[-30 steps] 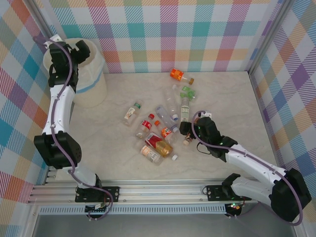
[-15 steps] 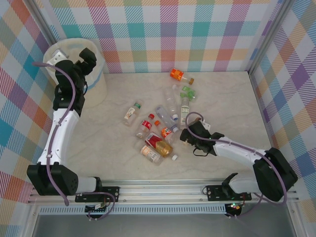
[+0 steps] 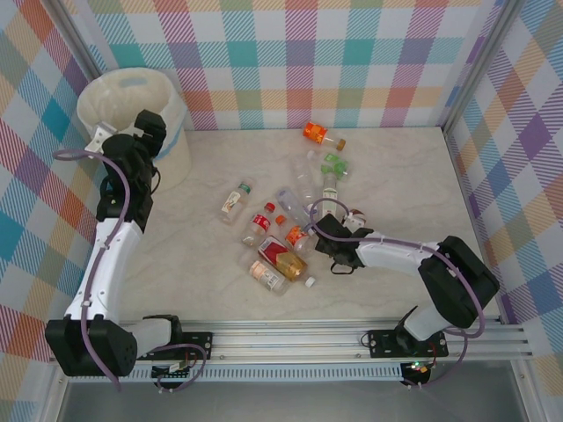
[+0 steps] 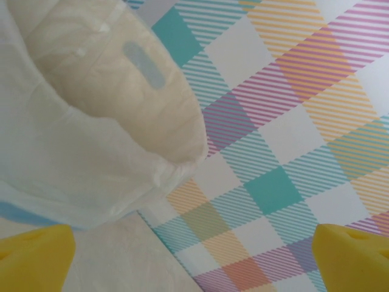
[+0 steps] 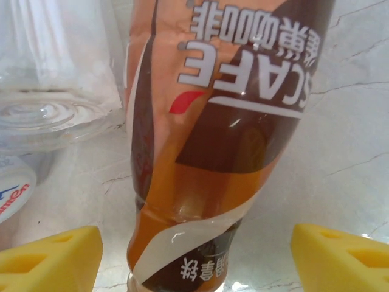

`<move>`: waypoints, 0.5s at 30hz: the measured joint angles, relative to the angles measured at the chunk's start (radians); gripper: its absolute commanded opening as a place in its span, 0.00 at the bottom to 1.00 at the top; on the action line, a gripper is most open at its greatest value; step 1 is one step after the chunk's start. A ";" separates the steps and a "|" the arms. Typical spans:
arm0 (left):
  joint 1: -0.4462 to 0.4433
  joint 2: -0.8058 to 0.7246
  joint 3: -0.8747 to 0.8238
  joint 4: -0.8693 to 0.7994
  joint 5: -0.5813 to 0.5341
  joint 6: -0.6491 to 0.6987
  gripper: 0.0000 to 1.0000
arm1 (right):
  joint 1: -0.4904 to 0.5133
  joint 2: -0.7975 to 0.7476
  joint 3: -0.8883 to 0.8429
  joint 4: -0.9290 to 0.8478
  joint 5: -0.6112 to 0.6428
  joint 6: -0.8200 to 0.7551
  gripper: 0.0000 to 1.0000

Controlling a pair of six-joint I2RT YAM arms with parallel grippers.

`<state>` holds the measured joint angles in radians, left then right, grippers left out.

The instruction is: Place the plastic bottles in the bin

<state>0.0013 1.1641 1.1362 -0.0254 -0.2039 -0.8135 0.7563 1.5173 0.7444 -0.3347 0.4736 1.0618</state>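
Several plastic bottles [image 3: 281, 257] lie scattered mid-table, with an orange-labelled one [image 3: 322, 134] farther back. My right gripper [image 3: 313, 236] sits low at the cluster's right side. Its yellow fingertips [image 5: 51, 255] straddle a brown-and-orange labelled bottle [image 5: 219, 121], [image 3: 297, 236], with a gap on each side, so it is open around it. The cream bin [image 3: 132, 97] with its white bag stands at the back left. My left gripper [image 3: 151, 128] hovers open and empty beside the bin's right rim [image 4: 91, 121].
Checked walls enclose the table on three sides. A clear bottle [image 5: 55, 73] lies close to the left of the straddled one. A green-capped bottle [image 3: 234, 200] lies apart on the cluster's left. Bare tabletop [image 3: 413, 176] stretches to the right.
My right gripper has come down onto the brown-and-orange bottle and its jaws have narrowed. My left arm has come down and forward from over the bin.
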 measured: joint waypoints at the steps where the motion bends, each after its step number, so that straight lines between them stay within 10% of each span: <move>1: -0.002 -0.013 -0.018 -0.007 0.013 -0.005 1.00 | 0.000 0.000 -0.004 0.006 0.005 0.000 0.71; 15: -0.130 -0.002 -0.140 -0.080 0.195 0.009 1.00 | 0.004 -0.027 -0.120 0.125 0.050 -0.056 0.43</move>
<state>-0.1284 1.1622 0.9962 -0.1051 -0.0086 -0.8043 0.7605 1.4906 0.6243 -0.2096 0.5240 1.0058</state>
